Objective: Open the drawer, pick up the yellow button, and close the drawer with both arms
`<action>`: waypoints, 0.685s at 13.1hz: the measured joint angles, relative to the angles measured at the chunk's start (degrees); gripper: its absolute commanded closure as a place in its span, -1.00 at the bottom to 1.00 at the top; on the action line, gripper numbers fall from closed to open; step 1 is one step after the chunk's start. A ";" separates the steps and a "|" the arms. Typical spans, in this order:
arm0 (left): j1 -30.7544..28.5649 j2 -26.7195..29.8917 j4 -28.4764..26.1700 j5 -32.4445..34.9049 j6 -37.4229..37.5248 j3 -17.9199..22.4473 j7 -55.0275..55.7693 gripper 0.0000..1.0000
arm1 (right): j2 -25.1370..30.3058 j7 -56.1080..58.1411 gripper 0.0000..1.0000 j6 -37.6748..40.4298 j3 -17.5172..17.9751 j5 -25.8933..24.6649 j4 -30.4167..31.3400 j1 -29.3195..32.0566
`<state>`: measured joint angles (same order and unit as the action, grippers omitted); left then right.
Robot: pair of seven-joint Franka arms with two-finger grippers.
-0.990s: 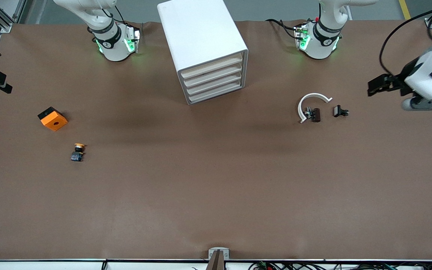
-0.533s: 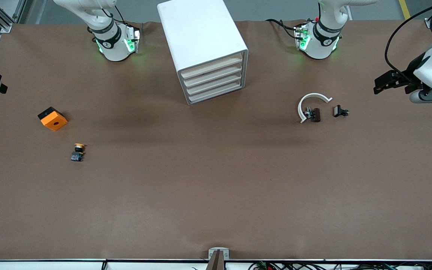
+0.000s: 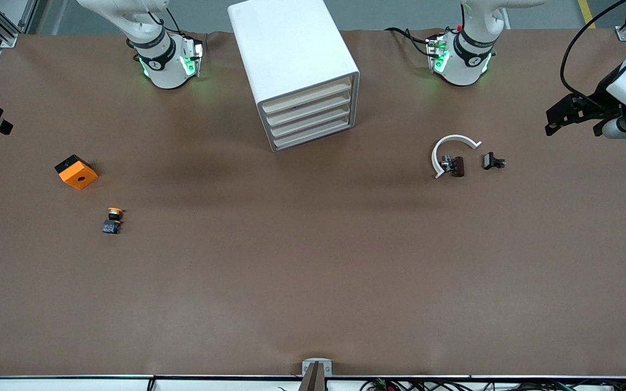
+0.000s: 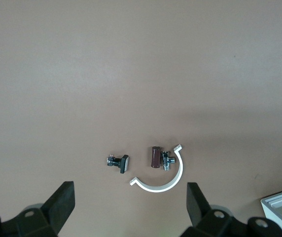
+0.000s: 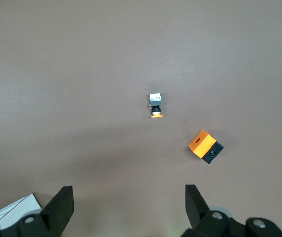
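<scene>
The white cabinet (image 3: pixel 291 49) stands at the table's edge between the two arm bases. All of its drawers are shut, including the drawer (image 3: pixel 307 95), the highest one. The button (image 3: pixel 113 217), orange cap and black body, lies on the table nearer to the front camera than the orange block (image 3: pixel 76 171); it also shows in the right wrist view (image 5: pixel 156 105). My left gripper (image 3: pixel 557 118) hangs open and empty over the left arm's end of the table (image 4: pixel 130 205). My right gripper (image 3: pixel 2 125) hangs open and empty over the right arm's end (image 5: pixel 128 205).
A white C-shaped ring (image 3: pixel 451 146), a brown clip (image 3: pixel 457 166) and a black clip (image 3: pixel 492 161) lie toward the left arm's end; the left wrist view shows the ring (image 4: pixel 163 180) too. The orange block (image 5: pixel 205 146) shows in the right wrist view.
My left gripper has barely shifted. My right gripper has barely shifted. Nothing on the table has moved.
</scene>
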<state>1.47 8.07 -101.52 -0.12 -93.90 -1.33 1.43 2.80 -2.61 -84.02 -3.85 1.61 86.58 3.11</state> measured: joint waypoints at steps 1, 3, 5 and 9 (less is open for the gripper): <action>0.00 0.00 0.02 0.00 0.00 -0.01 0.00 -1.00 | 0.74 0.19 -1.00 -0.68 0.00 0.00 1.06 -0.07; 0.00 -0.03 0.02 0.00 0.00 -0.09 0.00 -1.00 | 2.16 1.00 -1.00 -1.45 -0.06 0.01 2.87 -0.21; 0.00 -0.11 0.02 0.00 0.00 -0.16 0.00 -1.00 | 3.01 1.27 -1.00 -1.64 -0.35 0.01 3.88 -0.37; 0.00 -0.83 0.83 0.00 0.00 -0.23 0.00 -1.00 | 3.32 1.63 -1.00 -1.90 -2.33 0.01 4.56 -1.67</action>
<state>1.47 7.24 -100.69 -0.12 -93.90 -1.56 1.43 6.11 -0.98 -85.92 -6.18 1.61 91.14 1.44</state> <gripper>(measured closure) 0.000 0.000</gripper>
